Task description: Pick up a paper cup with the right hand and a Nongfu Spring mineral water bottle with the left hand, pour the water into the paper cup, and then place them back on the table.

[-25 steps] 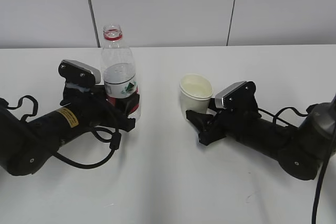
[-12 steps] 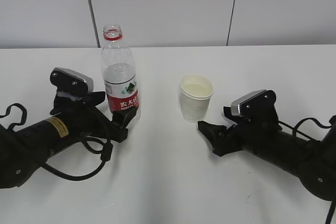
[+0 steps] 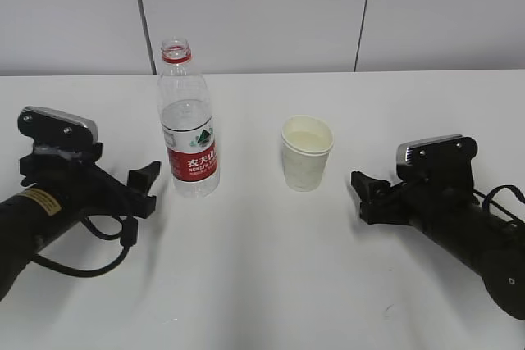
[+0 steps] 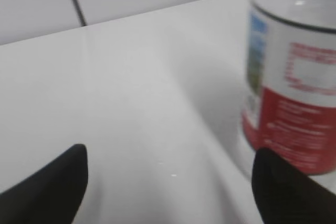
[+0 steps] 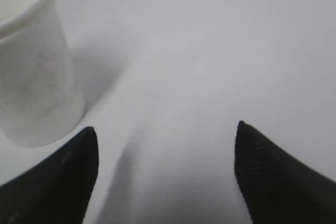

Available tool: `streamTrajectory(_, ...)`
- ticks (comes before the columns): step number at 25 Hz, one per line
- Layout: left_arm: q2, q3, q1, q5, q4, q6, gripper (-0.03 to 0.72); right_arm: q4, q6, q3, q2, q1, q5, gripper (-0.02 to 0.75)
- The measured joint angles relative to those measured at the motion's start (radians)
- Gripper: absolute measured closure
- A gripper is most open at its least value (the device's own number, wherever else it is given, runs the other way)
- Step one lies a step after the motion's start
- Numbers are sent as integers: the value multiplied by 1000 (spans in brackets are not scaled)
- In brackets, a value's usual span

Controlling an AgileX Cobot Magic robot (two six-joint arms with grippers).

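Red-and-white label (image 3: 191, 156) with Chinese characters, seemingly Nongfu Spring, on bottle (image 3: 187, 120), both claws (image 3: 148, 182) (image 3: 361, 188) spread, empty.

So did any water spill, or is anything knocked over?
Nothing stands out. The bottle stands upright with no cap on, and the paper cup stands upright beside it with water inside. No puddles show on the table. Both hands, left and right, are open and touch neither.
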Motion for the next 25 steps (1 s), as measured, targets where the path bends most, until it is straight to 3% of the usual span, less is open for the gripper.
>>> streamTrajectory(11, -5, -34, 226, -14, -37, 83, 105, 41, -5, -97, 0, -133, 0, 148)
streamTrajectory(18, -12, -155, 246, 225, -45, 110, 105, 37, -3, -183, -4, -136, 143, 149)
streamTrajectory(25, -95, -267, 249, 543, -144, 222, 105, 39, 17, -243, -104, -146, 459, 149)
